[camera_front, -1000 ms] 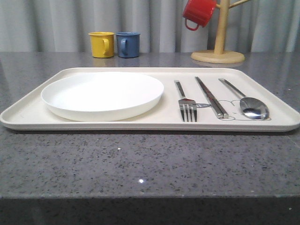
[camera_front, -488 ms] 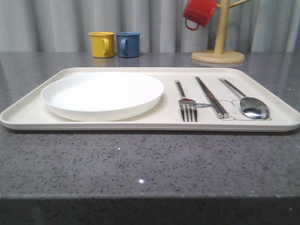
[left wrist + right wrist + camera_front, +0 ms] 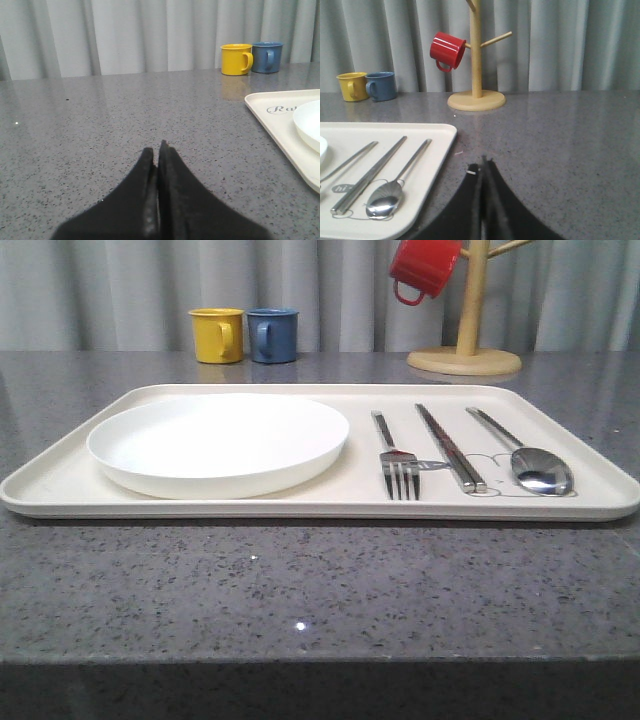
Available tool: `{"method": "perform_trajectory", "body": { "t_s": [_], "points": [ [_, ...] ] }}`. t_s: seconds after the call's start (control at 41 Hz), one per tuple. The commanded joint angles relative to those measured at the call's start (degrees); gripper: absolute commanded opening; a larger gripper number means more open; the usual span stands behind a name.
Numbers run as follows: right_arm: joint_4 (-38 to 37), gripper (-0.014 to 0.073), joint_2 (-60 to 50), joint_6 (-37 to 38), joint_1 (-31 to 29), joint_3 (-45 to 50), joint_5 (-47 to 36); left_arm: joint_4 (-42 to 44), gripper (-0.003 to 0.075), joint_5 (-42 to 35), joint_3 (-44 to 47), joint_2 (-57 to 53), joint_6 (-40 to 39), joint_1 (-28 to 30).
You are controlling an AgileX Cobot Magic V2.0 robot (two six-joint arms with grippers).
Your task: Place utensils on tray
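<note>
- Nothing has moved since the earlier front pictures: the fork (image 3: 397,462), the chopsticks (image 3: 450,447) and the spoon (image 3: 530,460) lie where they lay, and no arm has entered the front view
- All three utensils rest flat on the right half of the tray (image 3: 60,480), side by side and apart from one another, with the fork nearest the white plate (image 3: 218,442), the chopsticks in the middle and the spoon towards the right rim
- The plate takes the left half of the tray, not touching the fork
- The left tool (image 3: 157,150) sits low over the bare grey worktop (image 3: 300,590), left of the tray, with its jaws pressed together and nothing between them
- The right tool (image 3: 484,162) sits over the worktop just right of the tray's rim, jaws likewise closed and holding nothing
- Judged from this layout, the placing step looks finished; no utensil is left on the worktop in any view
- The next move seems to call for no further grasp, only that both arms stay parked clear of the tray so the row is not nudged
- Two mugs (image 3: 243,335) and a mug tree (image 3: 465,335) with a red mug stand well behind, away from the work
</note>
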Motion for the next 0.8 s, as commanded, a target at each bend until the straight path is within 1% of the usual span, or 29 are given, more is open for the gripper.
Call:
{"method": "perform_trajectory", "body": {
  "t_s": [0.0, 0.122, 0.171, 0.561, 0.683, 0.78],
  "points": [
    [0.36, -0.0122, -1.18, -0.56, -1.01, 1.29, -7.69, -0.25, -0.0018, -5.05, -0.14, -1.3, -0.62, -0.51],
    [1.12, -0.0122, -1.18, -0.5, -1.93, 4.0, -9.16, -0.25, -0.0018, -5.05, -0.14, -1.3, -0.62, -0.51],
    [1.12, -0.0122, -1.18, -0.5, -1.93, 3.77, -8.28, -0.25, -0.0018, -5.05, -0.14, -1.3, -0.62, -0.51],
    [1.77, -0.0122, -1.18, -0.62, -1.93, 3.83, -8.77, -0.25, -0.0018, -5.05, -0.14, -1.3, -0.62, -0.51],
    [3.83, -0.0122, -1.18, -4.08, -1.93, 3.83, -8.77, -0.25, -0.0018, -5.05, -0.14, -1.3, -0.62, -0.51],
    [4.69, -0.0122, -1.18, -4.48, -1.93, 3.83, -9.13, -0.25, -0.0018, -5.05, -0.14, -1.3, -0.62, -0.51]
  ]
}}
